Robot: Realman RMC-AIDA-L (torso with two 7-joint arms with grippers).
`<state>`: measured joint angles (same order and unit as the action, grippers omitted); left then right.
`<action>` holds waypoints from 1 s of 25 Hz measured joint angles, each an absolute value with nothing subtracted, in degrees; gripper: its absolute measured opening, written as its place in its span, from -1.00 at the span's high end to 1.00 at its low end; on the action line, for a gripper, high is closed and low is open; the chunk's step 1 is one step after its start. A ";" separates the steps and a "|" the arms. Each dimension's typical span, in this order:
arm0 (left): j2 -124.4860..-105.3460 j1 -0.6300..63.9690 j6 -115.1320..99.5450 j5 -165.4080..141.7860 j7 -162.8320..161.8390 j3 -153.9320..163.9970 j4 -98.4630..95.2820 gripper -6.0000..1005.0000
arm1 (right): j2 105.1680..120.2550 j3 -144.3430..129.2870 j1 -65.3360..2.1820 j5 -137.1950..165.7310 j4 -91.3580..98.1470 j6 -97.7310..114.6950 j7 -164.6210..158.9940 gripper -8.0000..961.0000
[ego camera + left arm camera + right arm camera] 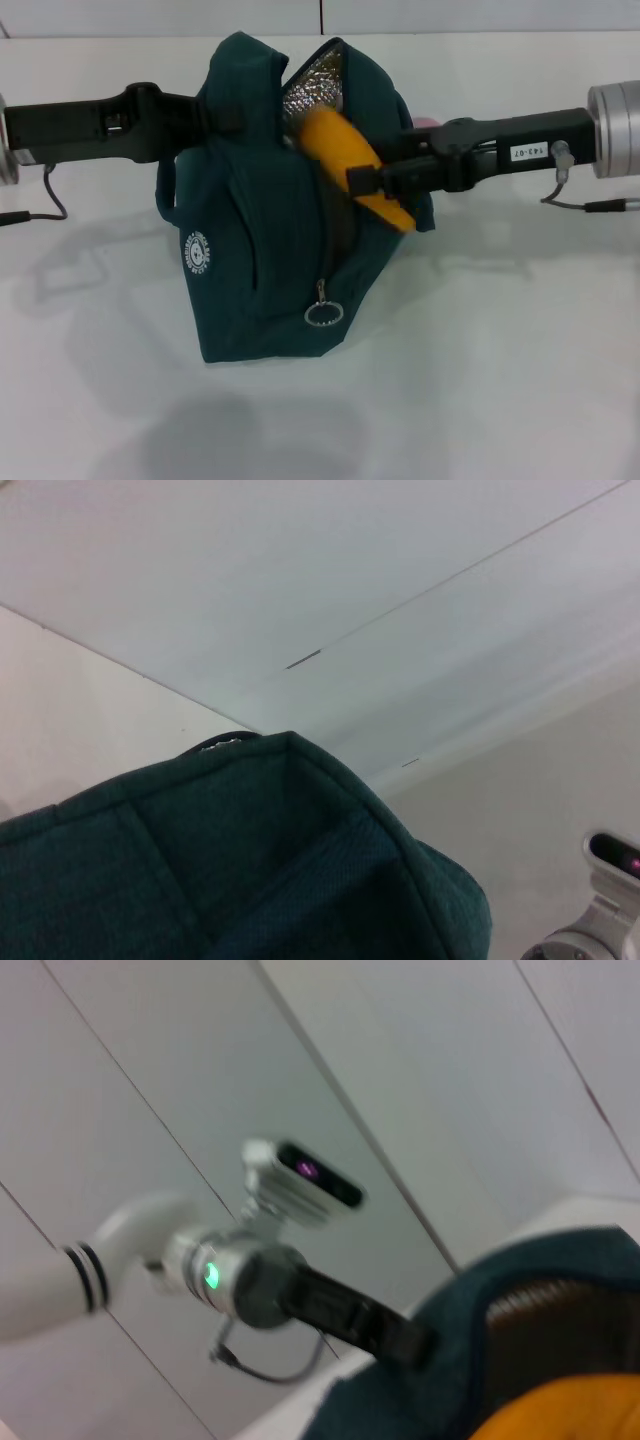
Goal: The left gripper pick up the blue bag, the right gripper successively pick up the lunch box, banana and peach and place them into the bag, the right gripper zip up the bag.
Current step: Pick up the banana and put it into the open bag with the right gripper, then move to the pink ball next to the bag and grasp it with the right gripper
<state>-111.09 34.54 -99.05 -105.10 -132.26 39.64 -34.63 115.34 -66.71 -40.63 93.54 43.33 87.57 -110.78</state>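
Head overhead; wrists close on bag [260, 230]

Both arms are slim and black, each ending in a silver cylindrical wrist. The right arm [520, 140] carries a small white label with dark print — it appears to read 143-07 — and a thin grey cable looping under its wrist. The left arm [90, 125] trails a thin dark cable too. In the right wrist view, the left arm's wrist glows with 1 green light, beside a white forearm with 2 black rings — and a boxy silver camera sits on it.
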 joint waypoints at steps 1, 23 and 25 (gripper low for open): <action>-111.09 34.54 -99.05 -105.10 -132.27 39.65 -34.63 0.92 | 115.35 -66.78 -40.51 94.79 45.03 87.47 -112.09 -0.82; -110.95 34.63 -99.05 -104.94 -132.55 39.44 -34.63 0.92 | 112.66 -58.04 -39.47 104.00 64.03 92.41 -122.78 -0.81; -110.93 34.66 -99.05 -104.90 -132.79 39.42 -34.66 0.92 | 112.20 -55.70 -37.57 106.19 64.20 90.12 -122.61 -0.81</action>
<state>-110.93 34.66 -99.05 -104.90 -132.79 39.42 -34.66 112.20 -55.70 -37.57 106.19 64.20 90.12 -122.61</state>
